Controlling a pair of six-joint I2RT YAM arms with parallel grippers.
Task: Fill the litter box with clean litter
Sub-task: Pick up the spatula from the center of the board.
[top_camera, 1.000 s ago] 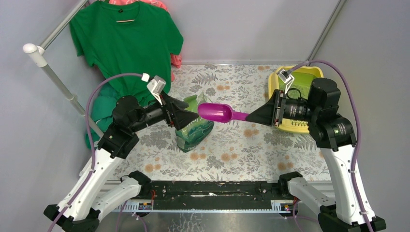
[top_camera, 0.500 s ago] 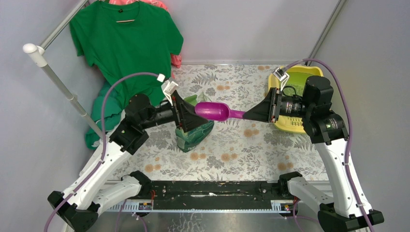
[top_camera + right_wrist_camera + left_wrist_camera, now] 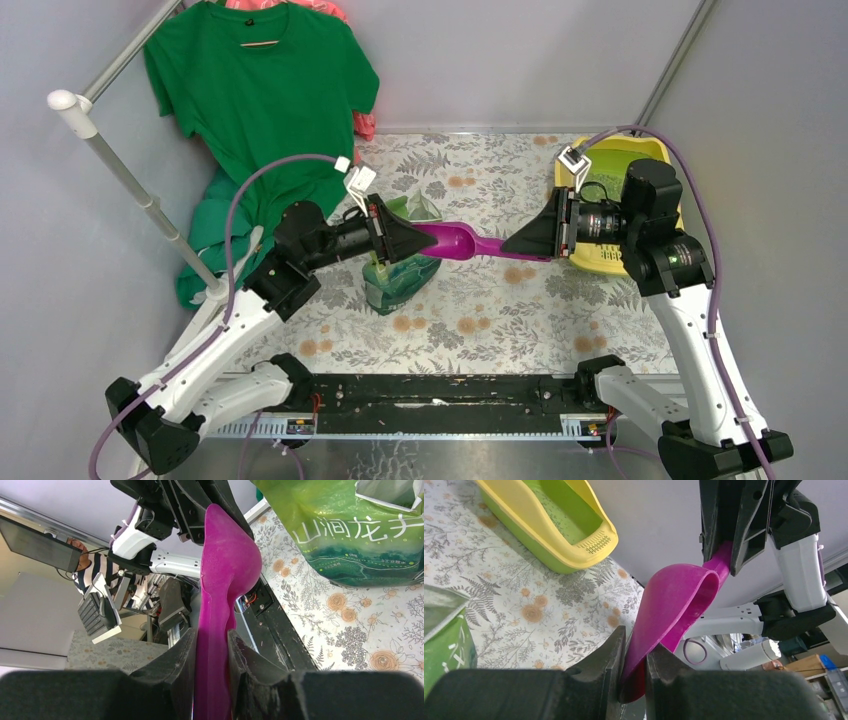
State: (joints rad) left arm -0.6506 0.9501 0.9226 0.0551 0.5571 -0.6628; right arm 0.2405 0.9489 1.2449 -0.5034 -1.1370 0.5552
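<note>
Between left fingers (image 3: 603,666), purple scoop's (image 3: 674,600) front rim hidden.

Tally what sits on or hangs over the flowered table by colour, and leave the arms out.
Purple: 1, the scoop
Green: 1, the bag
Yellow: 1, the litter box
Total: 3

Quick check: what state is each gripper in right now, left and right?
Left gripper: jaws closed on the bowl rim of the purple scoop.
Right gripper: jaws closed on the same scoop's handle.
</note>
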